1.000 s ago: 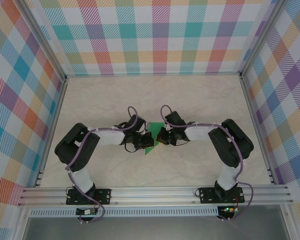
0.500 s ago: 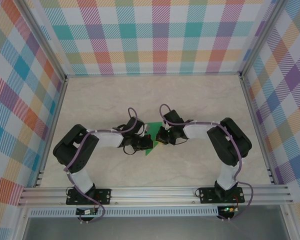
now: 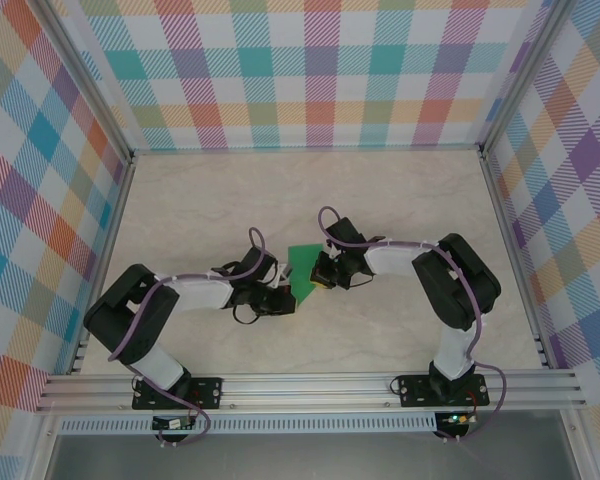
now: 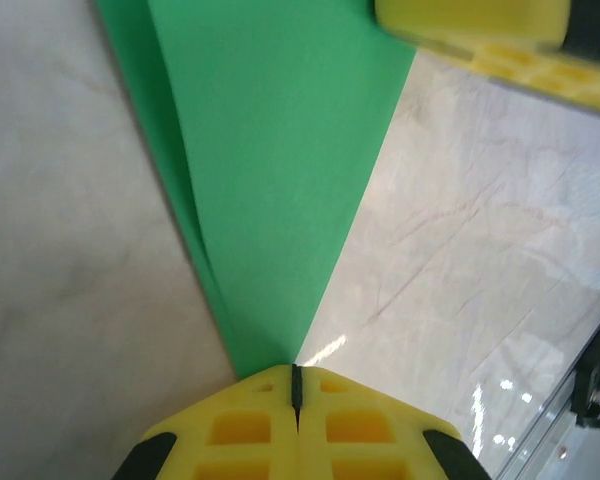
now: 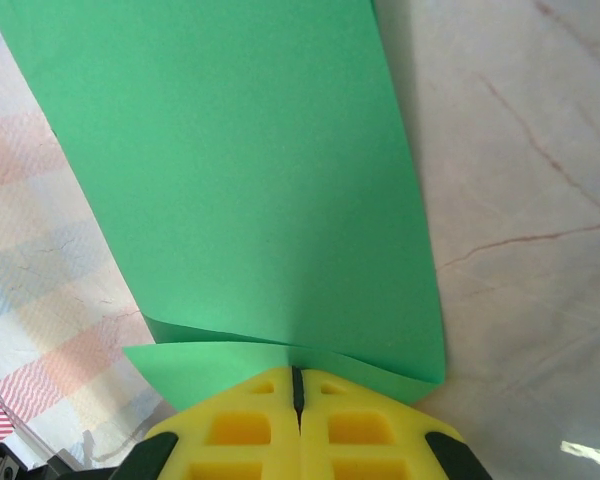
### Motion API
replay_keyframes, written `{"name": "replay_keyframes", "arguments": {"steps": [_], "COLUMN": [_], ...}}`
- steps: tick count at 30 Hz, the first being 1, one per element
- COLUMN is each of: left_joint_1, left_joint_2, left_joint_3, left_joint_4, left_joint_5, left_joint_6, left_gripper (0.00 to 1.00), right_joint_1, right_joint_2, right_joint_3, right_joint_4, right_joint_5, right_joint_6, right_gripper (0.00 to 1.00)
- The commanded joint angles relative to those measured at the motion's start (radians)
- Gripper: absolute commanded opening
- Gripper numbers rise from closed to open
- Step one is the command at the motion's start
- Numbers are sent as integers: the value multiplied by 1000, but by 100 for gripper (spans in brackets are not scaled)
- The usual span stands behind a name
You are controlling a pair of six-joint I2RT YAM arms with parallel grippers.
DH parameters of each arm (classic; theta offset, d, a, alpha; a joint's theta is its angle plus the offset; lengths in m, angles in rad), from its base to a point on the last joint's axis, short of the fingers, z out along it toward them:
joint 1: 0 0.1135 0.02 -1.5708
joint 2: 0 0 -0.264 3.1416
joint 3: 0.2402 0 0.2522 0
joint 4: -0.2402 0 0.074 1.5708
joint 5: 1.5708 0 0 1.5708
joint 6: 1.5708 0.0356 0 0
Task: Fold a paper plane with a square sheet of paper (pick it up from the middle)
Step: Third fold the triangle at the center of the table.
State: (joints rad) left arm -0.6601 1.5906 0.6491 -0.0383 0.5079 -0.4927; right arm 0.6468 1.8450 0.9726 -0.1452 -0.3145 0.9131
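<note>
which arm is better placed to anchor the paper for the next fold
Likely right: the right gripper is shut on the wide, layered end of the green paper, while the left gripper pinches just its narrow tip, which could pivot.

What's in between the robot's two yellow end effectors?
In the top view, the green paper lies between them: the left end effector is shut on its pointed corner, the right end effector on another edge.
</note>
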Motion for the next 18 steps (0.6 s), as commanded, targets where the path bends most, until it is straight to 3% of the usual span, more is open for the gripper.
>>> {"name": "replay_keyframes", "arguments": {"steps": [1, 11, 16, 18], "left_joint_1": [-13, -13, -13, -13], "left_joint_2": [-42, -162, -167, -149], "left_joint_3": [-17, 59, 88, 105], "left_joint_4": [-131, -82, 1, 16], "left_joint_5": [-3, -123, -200, -220], "left_joint_6": [68, -67, -165, -185], "left_gripper": [0, 0, 10, 13], "right_joint_1": [-4, -4, -15, -32], "right_joint_2": [92, -28, -97, -129], "right_joint_3": [-40, 57, 97, 87], "right_joint_4": [-146, -129, -149, -158], "right_joint_5": [113, 39, 38, 48], "right_joint_6": [21, -36, -44, -35], "right_gripper": [0, 0, 18, 32]}}
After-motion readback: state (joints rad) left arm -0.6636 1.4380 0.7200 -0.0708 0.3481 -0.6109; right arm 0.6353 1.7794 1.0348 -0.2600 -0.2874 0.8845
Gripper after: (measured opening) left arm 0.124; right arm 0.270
